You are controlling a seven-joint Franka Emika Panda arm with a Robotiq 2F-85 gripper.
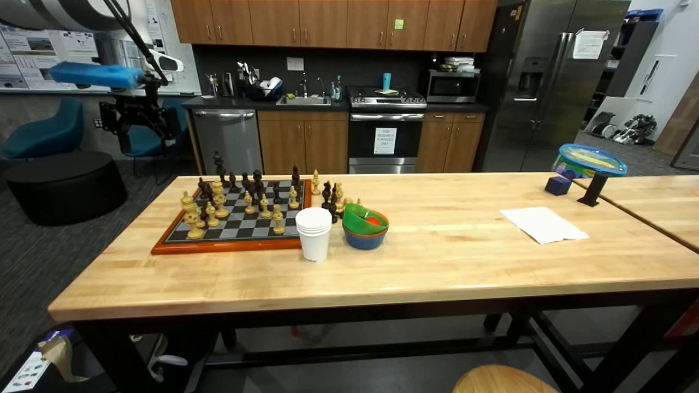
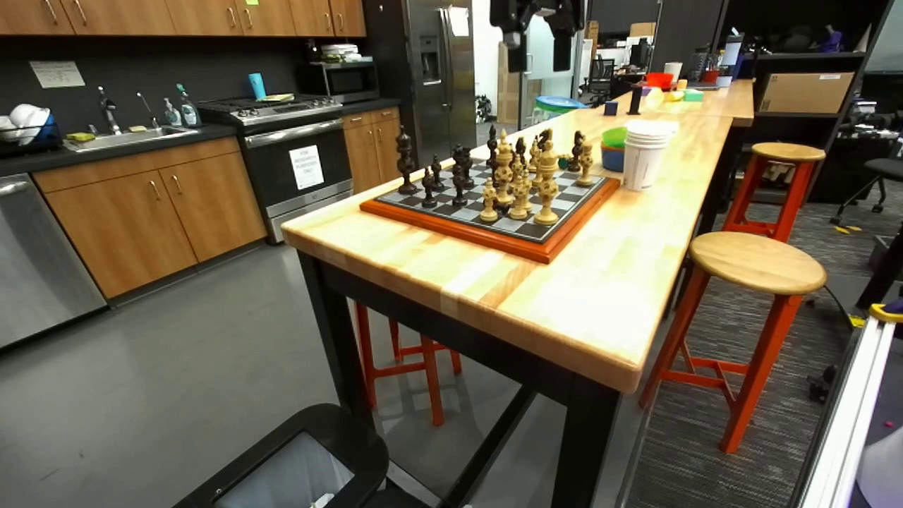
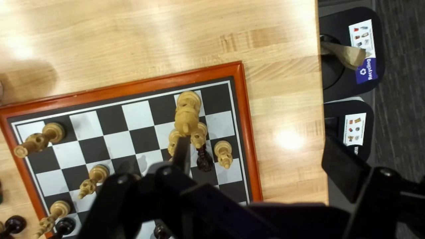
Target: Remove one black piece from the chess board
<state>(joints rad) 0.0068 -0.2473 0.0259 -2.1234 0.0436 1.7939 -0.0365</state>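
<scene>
The chess board [image 1: 235,246] lies on the table's left part; it also shows in an exterior view [image 2: 458,229] and the wrist view [image 3: 132,89]. Several black pieces [image 1: 258,183] stand on it among pale tan pieces [image 1: 277,220], also in an exterior view [image 2: 405,161]. In the wrist view a black piece [image 3: 204,160] stands close to tan ones. My gripper [image 1: 148,139] is high above the table, also seen in an exterior view [image 2: 540,56]. In the wrist view my gripper [image 3: 262,162] is open and empty, fingers wide apart; the gripper hides the board's lower part.
A stack of white cups [image 1: 314,234] and bowls [image 1: 365,240] stand beside the board's right front corner. Dark and tan pieces [image 1: 330,201] stand off the board there. Farther right are white paper [image 1: 543,225], a dark blue cube [image 1: 558,185] and a black stand [image 1: 594,190].
</scene>
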